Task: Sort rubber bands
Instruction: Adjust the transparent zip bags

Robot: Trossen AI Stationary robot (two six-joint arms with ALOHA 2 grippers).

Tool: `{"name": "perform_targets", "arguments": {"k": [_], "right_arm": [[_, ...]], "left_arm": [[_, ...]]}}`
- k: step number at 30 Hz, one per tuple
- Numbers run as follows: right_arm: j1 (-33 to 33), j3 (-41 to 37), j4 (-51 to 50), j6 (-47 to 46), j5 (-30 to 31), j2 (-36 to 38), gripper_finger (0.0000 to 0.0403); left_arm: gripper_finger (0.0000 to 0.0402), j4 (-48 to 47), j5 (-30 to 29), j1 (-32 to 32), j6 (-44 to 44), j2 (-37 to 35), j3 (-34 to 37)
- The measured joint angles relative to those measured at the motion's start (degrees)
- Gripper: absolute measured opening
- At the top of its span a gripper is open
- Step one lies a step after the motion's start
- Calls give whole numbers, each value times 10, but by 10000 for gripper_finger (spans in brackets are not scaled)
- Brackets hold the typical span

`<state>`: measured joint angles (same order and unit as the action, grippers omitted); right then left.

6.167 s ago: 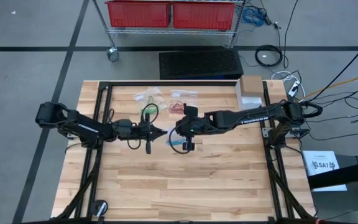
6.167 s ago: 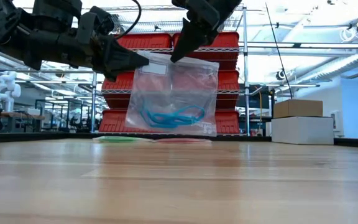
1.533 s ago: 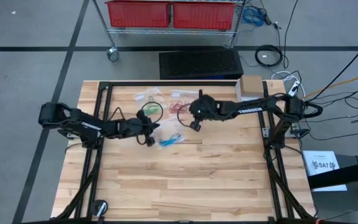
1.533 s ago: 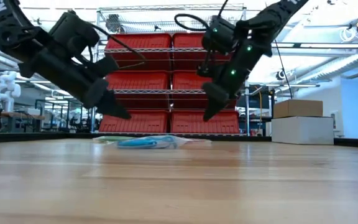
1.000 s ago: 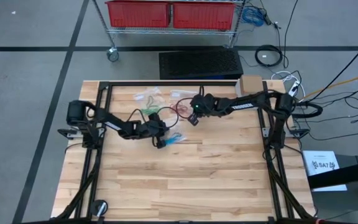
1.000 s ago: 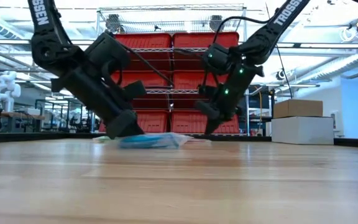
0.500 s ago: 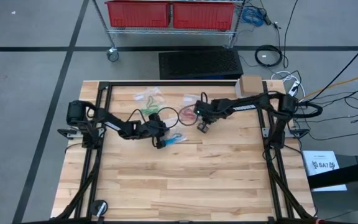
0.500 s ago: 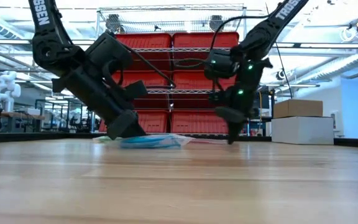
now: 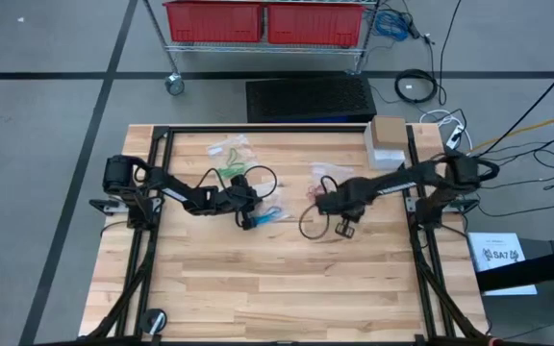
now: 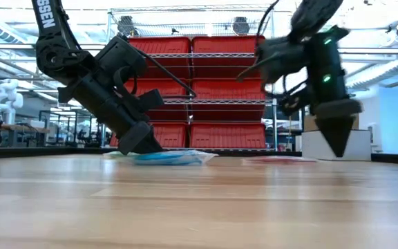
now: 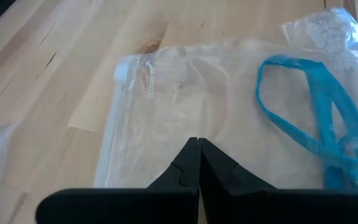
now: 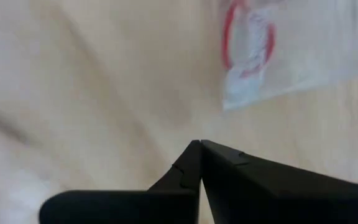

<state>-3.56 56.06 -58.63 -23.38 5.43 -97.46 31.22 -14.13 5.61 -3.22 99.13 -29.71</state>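
Moved: right hand point(image 9: 344, 229) clenched, away from clear bag of blue rubber bands point(image 9: 271, 213) | left hand point(image 9: 249, 222) clenched, pinning that bag to bench point(image 9: 287, 288)

Glossy clear plastic bag point(image 11: 229, 112), wooden table point(image 9: 287, 279)

A wire rack point(image 9: 267, 38) holding red bins point(image 9: 214, 19) stands on grey floor point(image 9: 46, 115) behind the wooden surface point(image 9: 287, 279), beside a black mat point(image 9: 309, 98).

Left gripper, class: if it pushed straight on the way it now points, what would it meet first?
The left gripper, jaws shut, already rests on the small clear plastic bag lying flat on the wooden table. Going on, it would probably just press that bag, with the blue rubber bands off to one side.
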Motion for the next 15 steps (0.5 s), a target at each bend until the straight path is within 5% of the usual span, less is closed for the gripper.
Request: {"name": "perform_targets", "arguments": {"k": [4,9,15], "right_arm": [[51,-43,43,-95,21,66,0],[76,-132,265,-257,109,165,0],[26,-176,435,-301,213,141,0]], "left_arm": [[3,4,6,0,25,0,0],[3,8,8,0,83,-3,-9],[2,-8,8,0,139,-9,-31]]}}
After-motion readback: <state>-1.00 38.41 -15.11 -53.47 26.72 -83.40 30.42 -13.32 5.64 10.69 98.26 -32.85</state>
